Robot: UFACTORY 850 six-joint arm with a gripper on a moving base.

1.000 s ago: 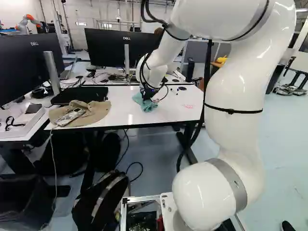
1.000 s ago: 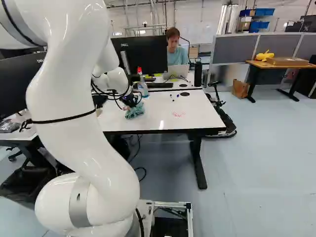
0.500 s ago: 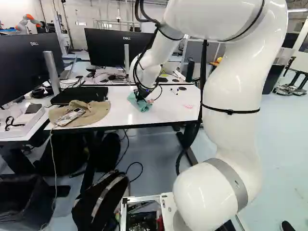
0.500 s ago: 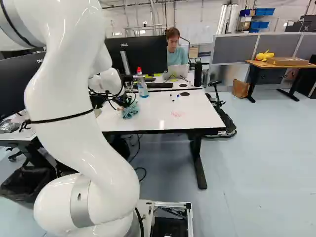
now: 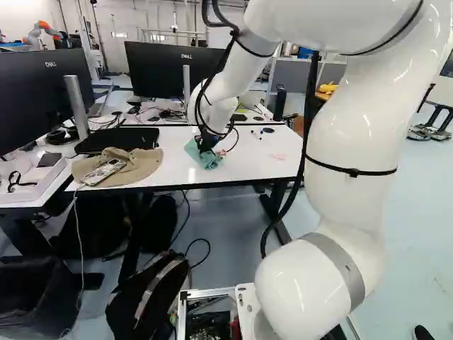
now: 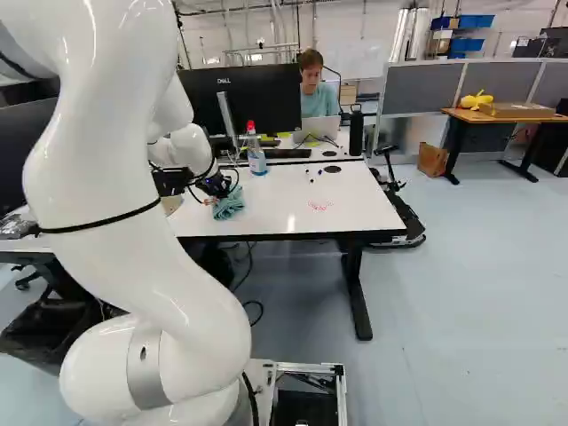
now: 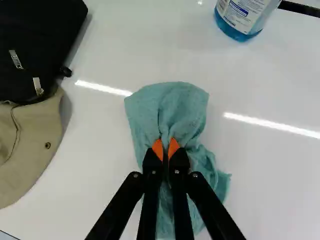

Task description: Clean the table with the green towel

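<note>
In the left base view the gripper [image 5: 207, 144] is low over the white table [image 5: 248, 164], down at the green towel [image 5: 209, 160]. The wrist view shows the gripper [image 7: 166, 148] shut on the green towel [image 7: 172, 107], a fold of cloth pinched between its orange pads. The bunched cloth lies on the tabletop, spreading ahead of and under the fingers. Red marks [image 6: 320, 205] show on the tabletop in the right base view, to the right of the towel.
A spray bottle [image 6: 256, 153] stands behind the towel. A beige cap [image 5: 131, 166] with a device on it and a black case [image 5: 117, 139] lie left of the towel. Pens [image 5: 257, 134] lie near the back edge. Monitors stand behind. Another robot [image 5: 39, 34] is far back.
The gripper and the held towel have moved left across the table, toward the cap. My arm has shifted with them; the base has not moved.
</note>
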